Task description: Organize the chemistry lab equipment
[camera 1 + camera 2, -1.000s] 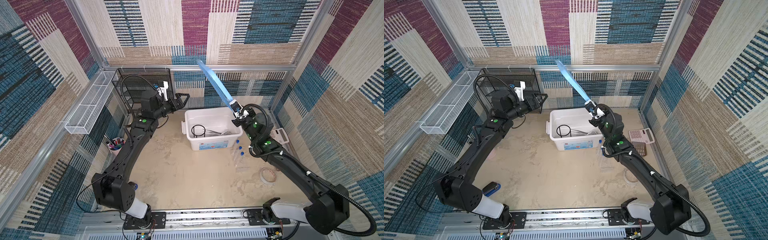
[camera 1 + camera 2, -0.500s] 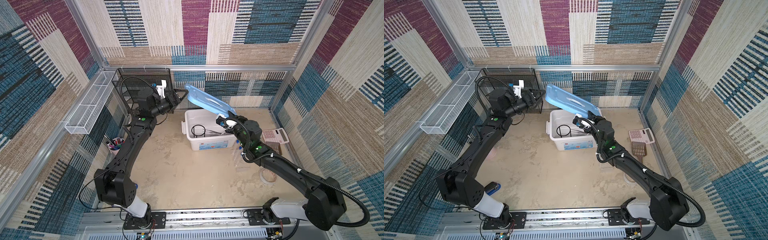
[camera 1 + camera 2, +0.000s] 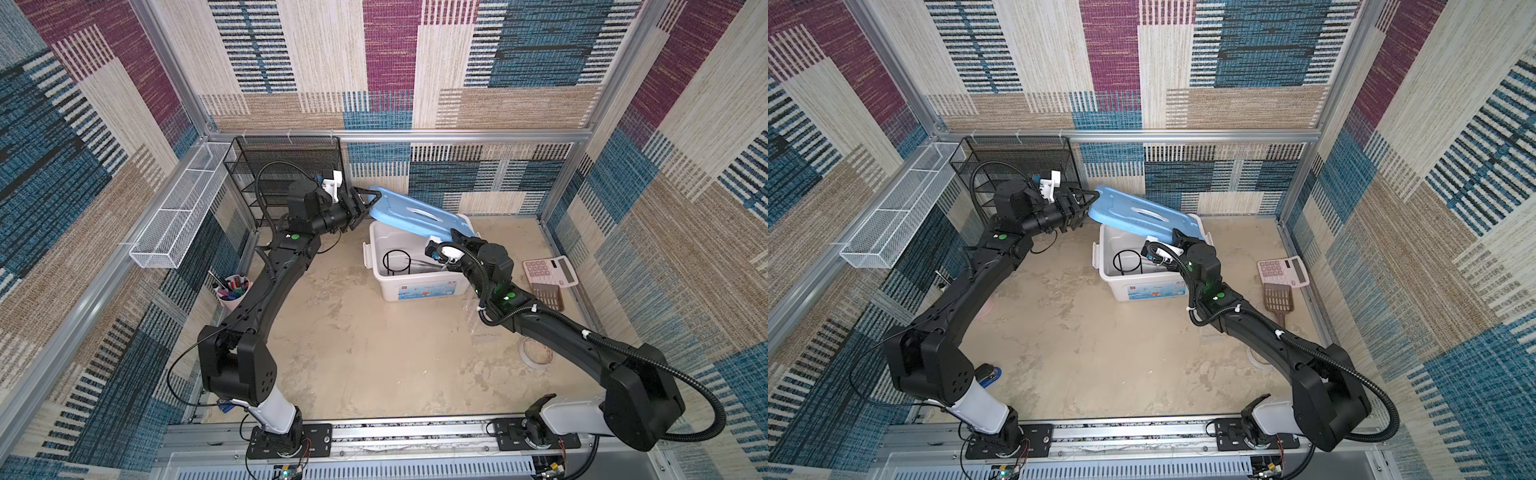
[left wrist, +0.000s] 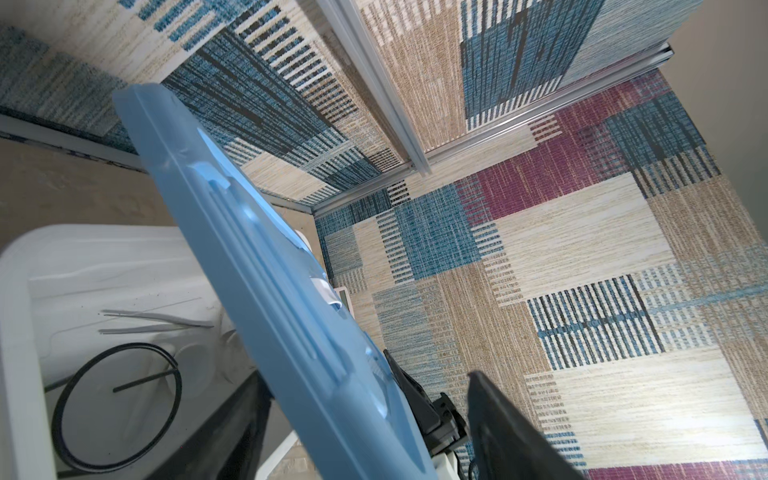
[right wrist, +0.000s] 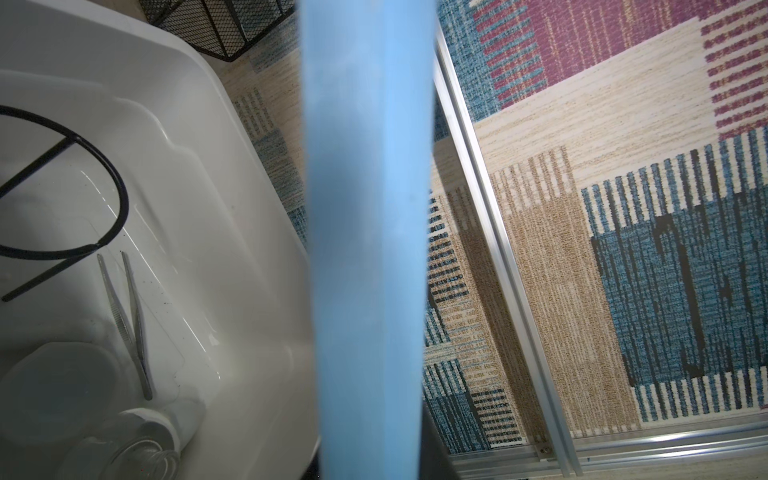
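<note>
In both top views the right gripper [image 3: 455,237] is clamped on the lower end of the blue lid [image 3: 411,212]. The lid slants over the white bin [image 3: 415,289]. The left gripper [image 3: 362,204] sits at the lid's raised end, jaws apart with the rim between them. Below the lid and between the 2 grippers, the black ring tripod [image 3: 395,262] stands inside the bin. The thin tweezers [image 3: 419,264] lie beside it on the right gripper's side. The pink calculator [image 3: 1283,270] lies on the tabletop behind the right gripper, and the pink cup of pens [image 3: 232,291] stands beside the left arm.

In the left wrist view the lid runs between the left gripper's 2 fingers [image 4: 498,415]. A clear gap shows between this finger and the lid, so the grip is wide and not closed. The tripod and tweezers lie in the bin beyond the other finger.

In the right wrist view the lid's edge rises straight out of the right gripper. Beside it, in the bin, lie the tripod ring, the tweezers, a small white dish [image 5: 54,395] and the small glass flask [image 5: 145,449].
</note>
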